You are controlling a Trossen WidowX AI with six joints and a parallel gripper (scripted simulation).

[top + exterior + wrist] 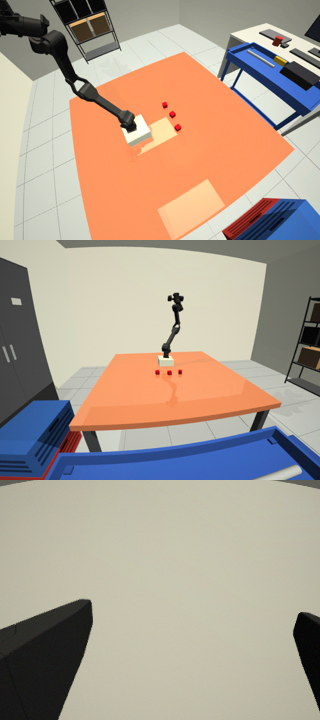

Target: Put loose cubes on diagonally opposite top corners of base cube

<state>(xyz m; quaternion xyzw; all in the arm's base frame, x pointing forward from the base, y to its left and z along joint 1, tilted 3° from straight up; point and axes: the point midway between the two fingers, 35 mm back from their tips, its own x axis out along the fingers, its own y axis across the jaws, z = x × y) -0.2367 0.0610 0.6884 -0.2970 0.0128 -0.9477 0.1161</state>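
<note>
I see the large orange flat-topped desk (206,144) filling most of the top view, with a paler rectangular patch at its centre. Just toward nine o'clock of that patch sits the robot's cream-white block pedestal (140,135). The black jointed arm (103,102) reaches up and away from the pedestal toward eleven o'clock, its far end at the top view's upper-left corner.

The black parallel-jaw gripper (194,660) is released: in the wrist view I see the two dark fingers standing wide apart at the lower corners, with only a plain pale surface between them and nothing held.

Three small red cubes lie on the desk in a short line, apart from one another, none touching the pedestal. In the top view the first (164,104) is at about one o'clock of the pale patch, the second (172,114) just past the patch's two o'clock corner, the third (177,127) just beside its three o'clock edge. I cannot tell which one is the fixed base cube.
</note>
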